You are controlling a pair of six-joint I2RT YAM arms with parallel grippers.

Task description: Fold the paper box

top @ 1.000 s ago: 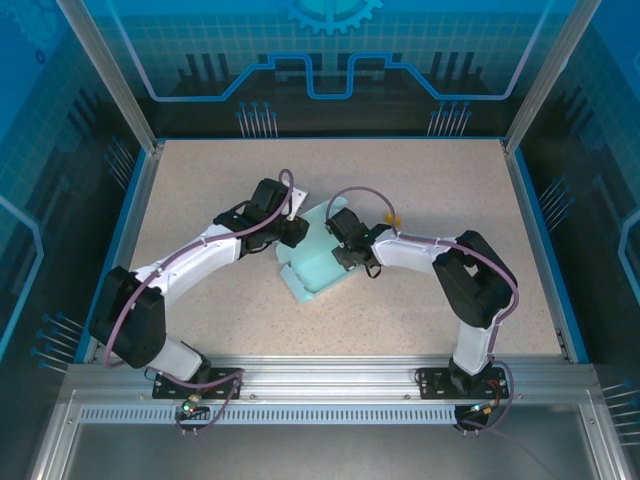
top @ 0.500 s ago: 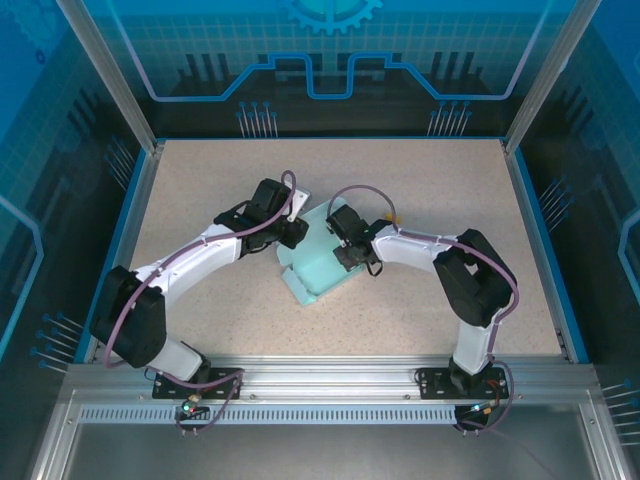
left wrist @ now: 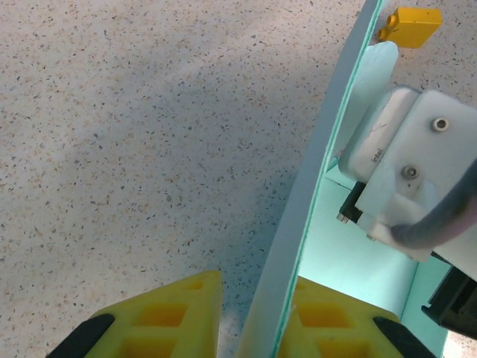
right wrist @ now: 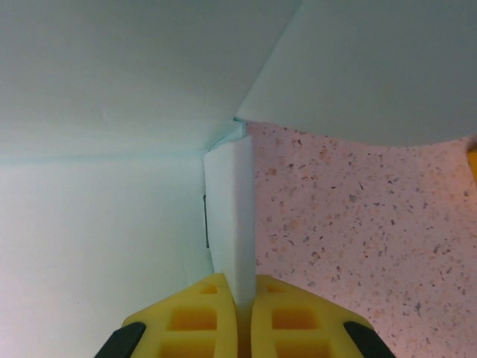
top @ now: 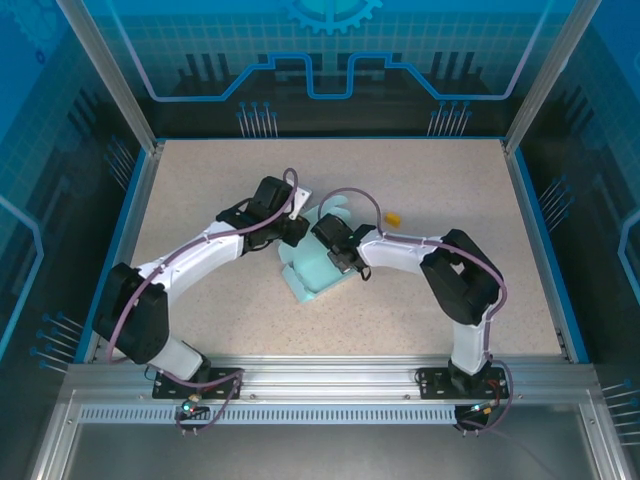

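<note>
We're seeing right hand (right wrist: 238, 287) holding still at paper box (top: 312, 275), sitting mid desk (top: 450, 180), pinching corner tab. Left hand (left wrist: 257, 280) straddling raised wall; clamped or not, we cannot tell. Folding partway; tucking remaining.

Bench (top: 200, 180): speckled beige top. Enclosure: aluminium posts (top: 105, 75), translucent blue panels (top: 330, 60), circuit graphic. Slotted rail (top: 330, 412) at near edge.

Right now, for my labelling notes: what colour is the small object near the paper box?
The small object is orange-yellow, clearest in the left wrist view.
</note>
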